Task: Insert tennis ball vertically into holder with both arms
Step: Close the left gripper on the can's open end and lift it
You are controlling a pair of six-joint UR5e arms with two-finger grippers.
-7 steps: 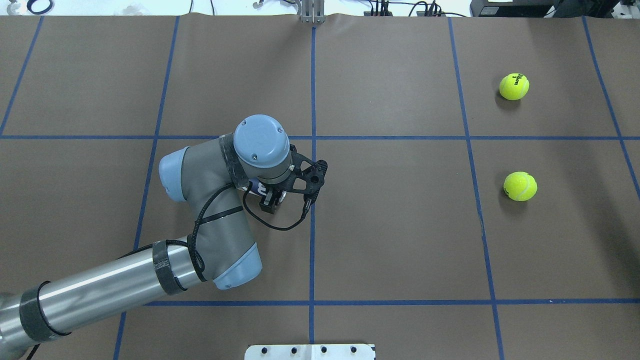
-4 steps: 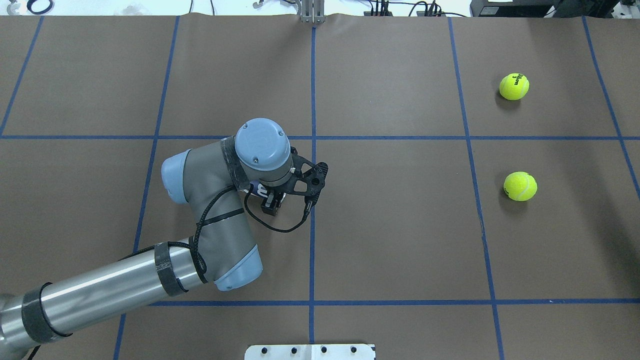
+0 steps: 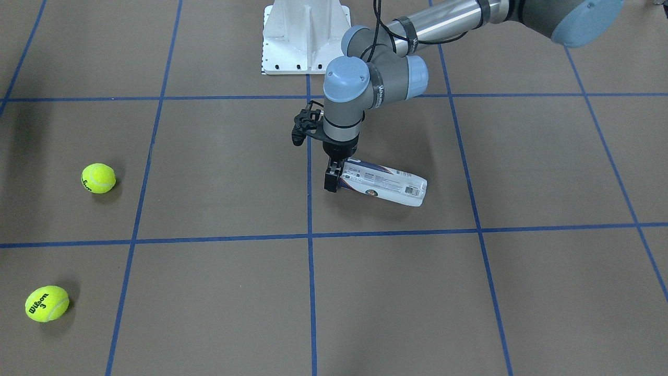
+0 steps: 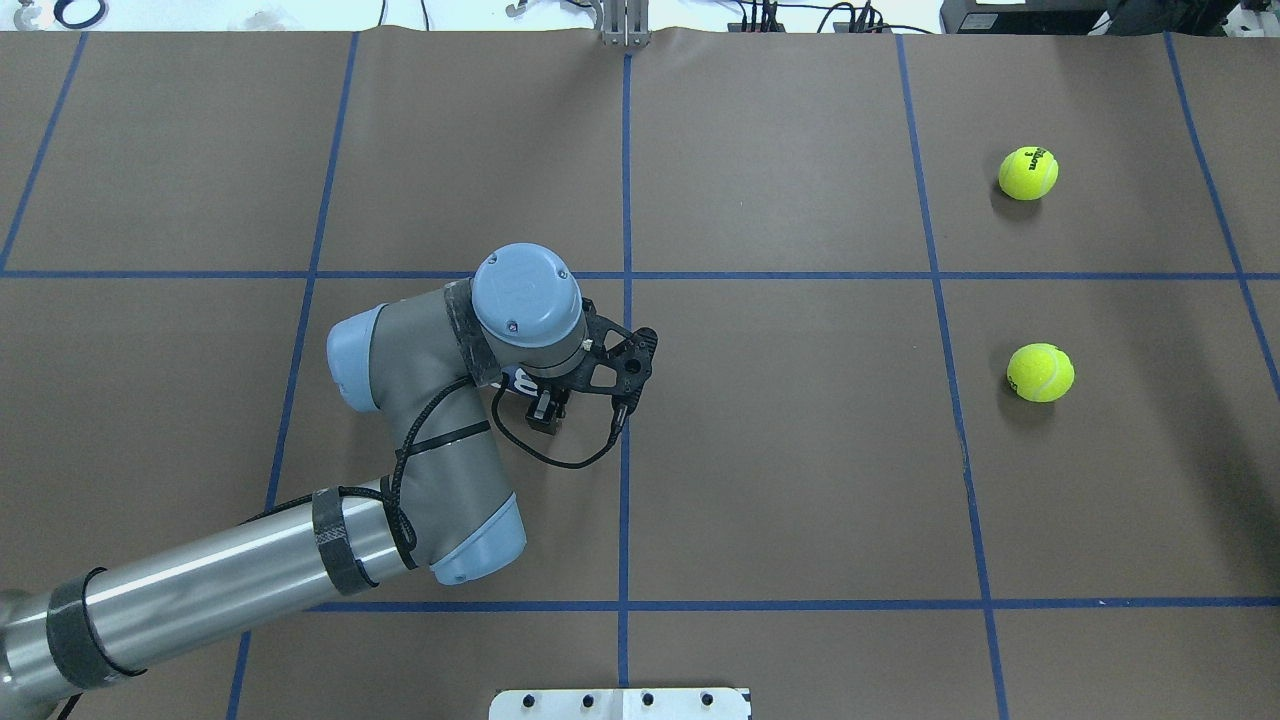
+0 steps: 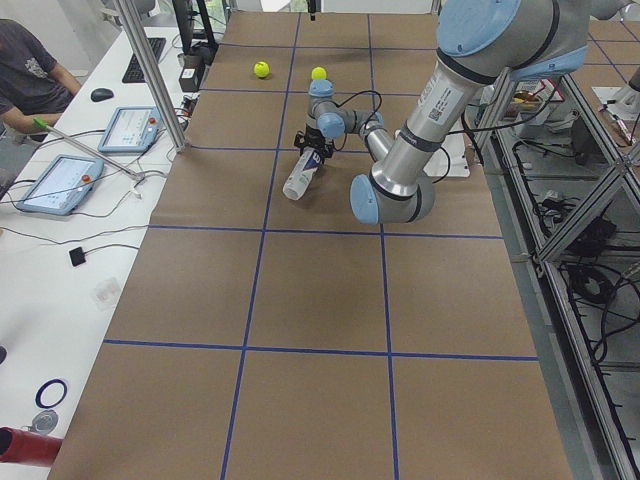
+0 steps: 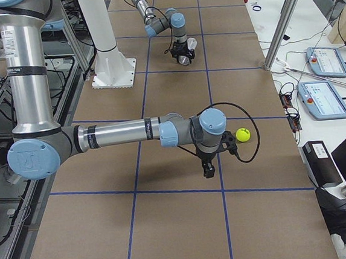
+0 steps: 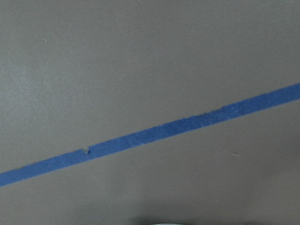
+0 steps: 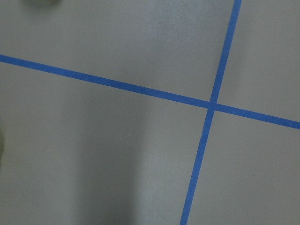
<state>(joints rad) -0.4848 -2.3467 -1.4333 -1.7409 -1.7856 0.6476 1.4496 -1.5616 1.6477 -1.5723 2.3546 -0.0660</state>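
White holder lies roughly on its side on the table. One end is between the open fingers of the left gripper and the body runs off to that gripper's left. The right gripper hangs over the table near one tennis ball; can't tell if its fingers are apart or together.
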